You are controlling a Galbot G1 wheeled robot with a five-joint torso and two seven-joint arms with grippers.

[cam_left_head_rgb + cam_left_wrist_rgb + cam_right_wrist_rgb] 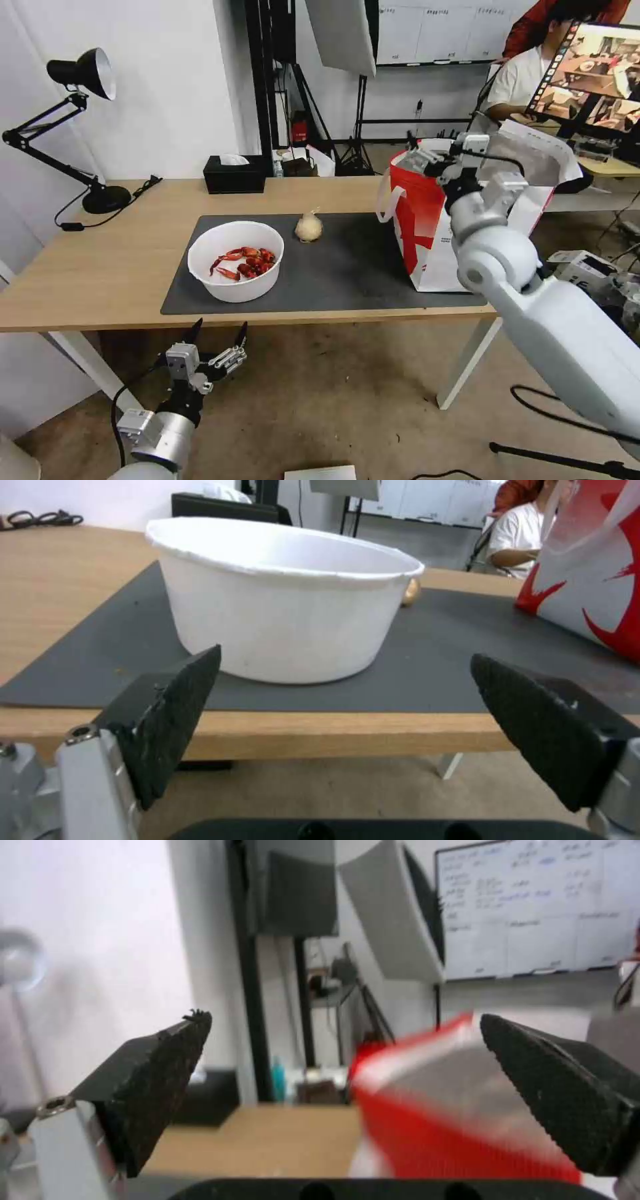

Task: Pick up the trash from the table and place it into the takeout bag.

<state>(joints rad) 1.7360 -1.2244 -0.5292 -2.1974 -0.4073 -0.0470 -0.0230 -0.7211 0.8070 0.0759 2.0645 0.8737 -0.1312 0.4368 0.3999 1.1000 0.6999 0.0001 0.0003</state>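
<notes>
Bowl [235, 260] of shells near the mat's front-left corner: light, thin-walled, best pinched at its rim; left gripper [220, 331] wide, right gripper [427, 162] wide above bag [427, 220].

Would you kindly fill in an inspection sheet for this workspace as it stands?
Surface: table with dark mat.
Job's things: white bowl of crayfish shells and beige pouch on mat; takeout bag upright at mat's right end.
Clutter: black tissue box, desk lamp.
Grippers: left gripper open, in front of table's front edge; right gripper open, above bag's mouth.
Cables: lamp cord on table.
Surroundings: whiteboard, monitor.
</notes>
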